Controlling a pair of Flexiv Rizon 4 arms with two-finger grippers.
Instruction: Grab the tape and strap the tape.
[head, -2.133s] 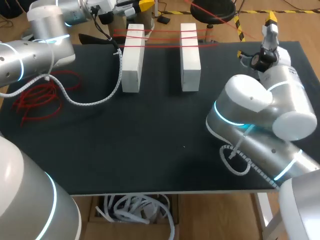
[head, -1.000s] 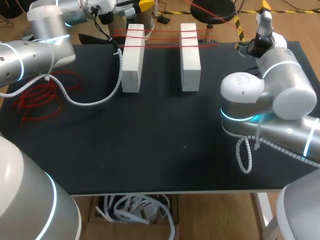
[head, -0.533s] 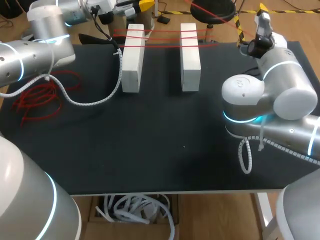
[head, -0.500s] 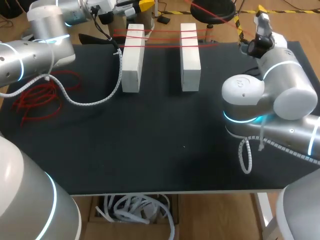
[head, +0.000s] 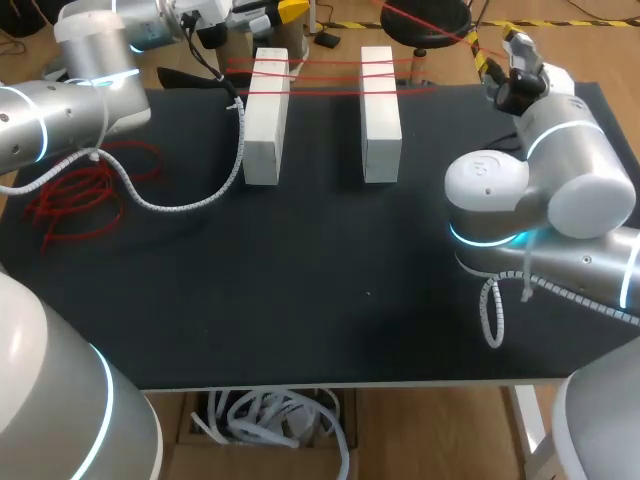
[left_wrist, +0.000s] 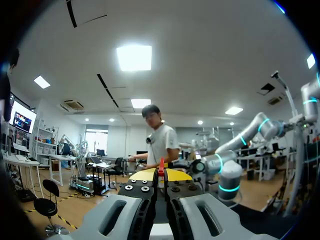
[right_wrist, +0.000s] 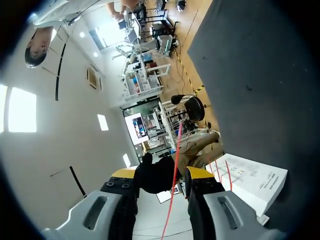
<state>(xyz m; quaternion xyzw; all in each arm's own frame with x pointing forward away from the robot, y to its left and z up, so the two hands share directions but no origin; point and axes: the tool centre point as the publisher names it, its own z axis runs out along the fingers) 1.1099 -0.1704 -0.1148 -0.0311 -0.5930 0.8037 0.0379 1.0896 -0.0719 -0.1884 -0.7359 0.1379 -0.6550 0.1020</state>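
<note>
The right claw (right_wrist: 162, 172) has swung up to the frame's upper right, fingers parted around the red tape (right_wrist: 175, 150) (pulled taut). The left claw (left_wrist: 161, 172), upper left, pinches the tape, so strapping looks under way.

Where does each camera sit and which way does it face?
Head: above and behind, looking down on the table; left arm and right arm show.
Left wrist: faces the room; left claw pinches tape.
Right wrist: faces the table and a block; tape runs through the right claw.
Shared: head and right wrist show a block and tape.
</note>
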